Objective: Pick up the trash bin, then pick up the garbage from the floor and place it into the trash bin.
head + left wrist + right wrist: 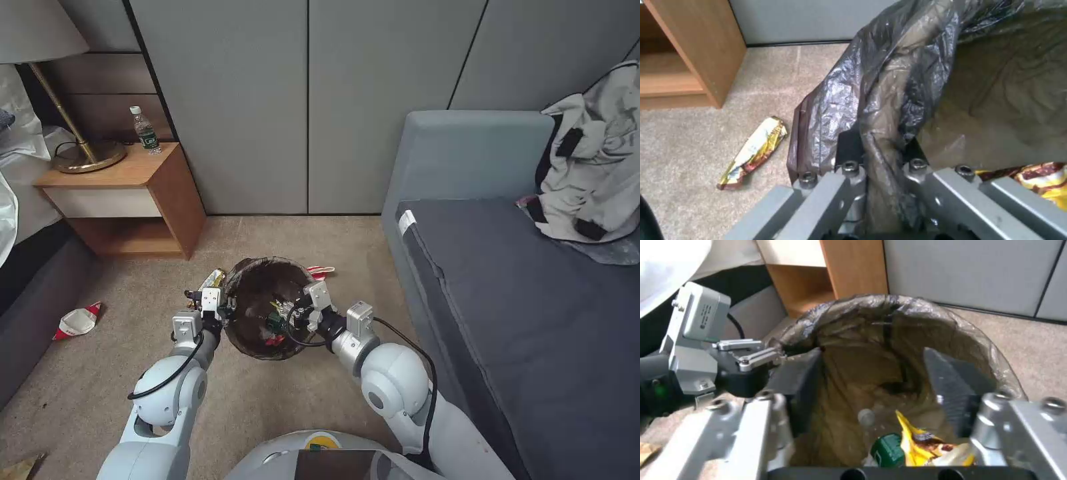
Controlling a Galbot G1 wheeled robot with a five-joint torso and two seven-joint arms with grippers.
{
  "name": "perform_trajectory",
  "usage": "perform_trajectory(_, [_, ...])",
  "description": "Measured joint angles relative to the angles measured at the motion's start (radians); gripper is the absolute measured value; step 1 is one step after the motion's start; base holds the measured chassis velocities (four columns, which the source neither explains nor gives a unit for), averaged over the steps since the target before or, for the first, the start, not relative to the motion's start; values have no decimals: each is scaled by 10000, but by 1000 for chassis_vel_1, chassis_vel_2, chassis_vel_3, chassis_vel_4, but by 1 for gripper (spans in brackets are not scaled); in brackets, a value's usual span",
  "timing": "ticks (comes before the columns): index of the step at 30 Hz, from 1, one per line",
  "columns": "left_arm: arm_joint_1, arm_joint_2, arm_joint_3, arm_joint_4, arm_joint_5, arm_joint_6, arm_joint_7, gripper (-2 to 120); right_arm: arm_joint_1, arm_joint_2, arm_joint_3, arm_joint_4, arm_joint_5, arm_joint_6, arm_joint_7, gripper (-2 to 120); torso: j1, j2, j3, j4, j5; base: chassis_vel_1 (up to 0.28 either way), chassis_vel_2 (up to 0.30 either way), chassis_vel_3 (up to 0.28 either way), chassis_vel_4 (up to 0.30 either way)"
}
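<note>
Left end effector (882,166): clamped on the trash bin (263,307) rim.
Right end effector (880,386): fingers spread, over the bin mouth.
Bin: held above the floor (120,373).
Wrapper (754,151): on the floor, beside the bin.

The trash bin (261,308) hides its white wall under the dark bag, and its base is out of sight behind the rim. The left gripper (882,151) has its fingertips buried in the bag's folds. A red-and-white cup (321,271) shows only an end past the bin. The litter inside (916,445) is blurred and cut by the right gripper's (880,386) body; a green-labelled bottle (886,449) shows only partly.
</note>
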State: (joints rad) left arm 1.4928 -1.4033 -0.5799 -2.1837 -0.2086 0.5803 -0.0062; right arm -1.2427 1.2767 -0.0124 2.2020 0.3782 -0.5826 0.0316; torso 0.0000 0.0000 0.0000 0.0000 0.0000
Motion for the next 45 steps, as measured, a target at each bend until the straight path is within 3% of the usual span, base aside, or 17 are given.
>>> perform_trajectory(8, [-5, -7, -9, -9, -4, 3, 3, 3, -18, 16, 407, 427, 71, 184, -2, 92, 0, 0, 0, 0, 0, 0, 0, 0, 0])
perform_trajectory(11, [-7, -8, -35, -9, -13, 3, 2, 3, -67, 17, 762, 645, 154, 446, -85, 99, 0, 0, 0, 0, 0, 0, 0, 0, 0])
perform_trajectory(24, [15, -34, -141, -85, -41, 3, 3, 3, -825, 84, 2638, 1451, 75, 2052, 38, 100, 0, 0, 0, -1, 1, 0, 0, 0, 0])
perform_trajectory(28, [69, -74, -334, -190, -65, 6, -3, 3, -1388, 355, 3654, 1174, -1403, 3203, 120, 100, 0, 0, 0, 3, 2, 0, 0, 0, 0])
perform_trajectory(33, [95, -117, -515, -237, -101, 5, -6, 3, -2312, 693, 4599, 899, -2178, 4226, 102, 100, 0, 0, -1, 0, 2, 0, 0, 0, 0])
perform_trajectory(45, [171, -191, -628, -282, 68, 77, -3, 3, -4680, 1144, 5431, 642, -2573, 5979, -72, 100, 0, 0, -1, -1, 1, 0, 0, 0, 0])
